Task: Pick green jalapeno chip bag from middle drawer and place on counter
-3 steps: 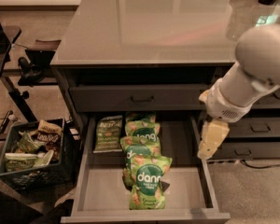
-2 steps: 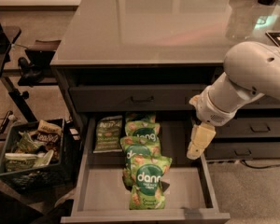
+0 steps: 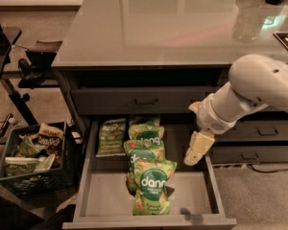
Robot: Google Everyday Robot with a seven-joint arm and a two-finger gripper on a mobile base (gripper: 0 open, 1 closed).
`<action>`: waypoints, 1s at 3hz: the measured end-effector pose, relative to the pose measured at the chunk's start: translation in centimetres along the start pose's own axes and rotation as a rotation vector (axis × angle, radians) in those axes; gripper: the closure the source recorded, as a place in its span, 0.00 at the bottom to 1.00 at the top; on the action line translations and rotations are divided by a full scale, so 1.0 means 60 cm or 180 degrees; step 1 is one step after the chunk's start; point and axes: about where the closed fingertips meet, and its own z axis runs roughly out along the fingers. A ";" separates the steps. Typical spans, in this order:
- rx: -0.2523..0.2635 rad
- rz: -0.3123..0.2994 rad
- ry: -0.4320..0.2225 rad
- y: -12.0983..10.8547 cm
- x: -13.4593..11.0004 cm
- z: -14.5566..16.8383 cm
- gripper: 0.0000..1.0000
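The gripper (image 3: 198,148) hangs by the right edge of the middle drawer (image 3: 192,191), fully open. The green jalapeno chip bag (image 3: 111,137) lies back-left, beside perhaps 4 brighter bags (image 3: 151,186).

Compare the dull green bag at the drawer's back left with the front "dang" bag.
The dull green bag is flat, dark; the front dang bag is puffy, bright. The dull green bag lies unstacked; the front dang bag overlaps another. Both lie in the drawer, left of the gripper.

A row of dang bags (image 3: 151,183) lies left of the gripper (image 3: 198,151), a snack-filled black crate (image 3: 36,178) farther left, narrow drawers (image 3: 264,131) just right.
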 end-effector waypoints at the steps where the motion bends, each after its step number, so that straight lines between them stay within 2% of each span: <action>1: 0.0000 -0.0034 -0.0600 -0.010 -0.051 0.068 0.00; 2: 0.0050 -0.0122 -0.1071 -0.027 -0.114 0.114 0.00; 3: 0.0066 -0.0199 -0.1392 -0.035 -0.169 0.146 0.00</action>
